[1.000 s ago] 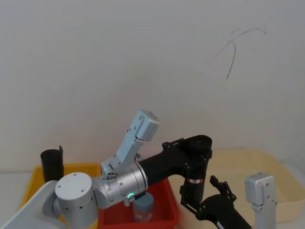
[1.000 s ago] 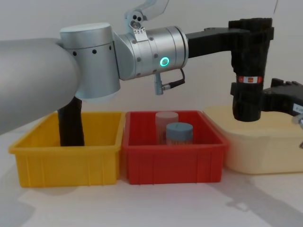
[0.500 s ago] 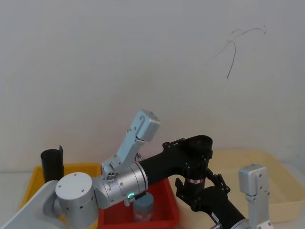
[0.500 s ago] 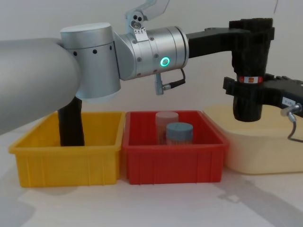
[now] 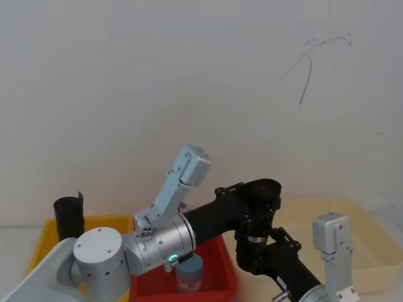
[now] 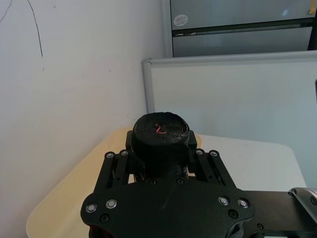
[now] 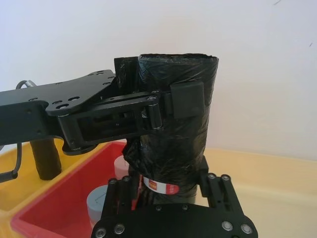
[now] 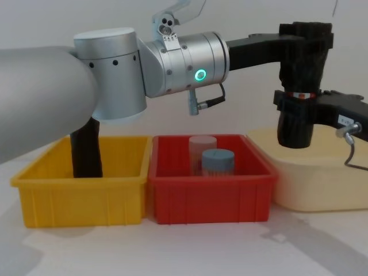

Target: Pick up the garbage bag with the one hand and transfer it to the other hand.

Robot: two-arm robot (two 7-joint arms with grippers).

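Observation:
The garbage bag [image 8: 296, 123], a black roll with a red-and-white label band, hangs upright in the air above the cream tray. My left gripper [image 8: 305, 40], on the silver wrist with the green ring light, is shut on the roll's upper part. My right gripper [image 8: 296, 104] reaches in from the right and is shut on the roll at the label band. In the right wrist view its fingers [image 7: 121, 198] press both sides of the garbage bag [image 7: 173, 148], below the left gripper [image 7: 168, 104]. The left wrist view looks down on the garbage bag's top end [image 6: 161, 131].
A yellow bin [image 8: 80, 201] at the left holds a plain black roll [image 8: 86, 152]. Beside it, a red bin [image 8: 210, 201] holds a white container [image 8: 202, 142] and a blue-grey jar [image 8: 217, 162]. The cream tray [image 8: 322, 190] lies at the right, under both grippers.
My right gripper came in from the right, moved around the bag at its label band and shut on it. The bag's lower end tipped slightly left. The left arm stayed still.

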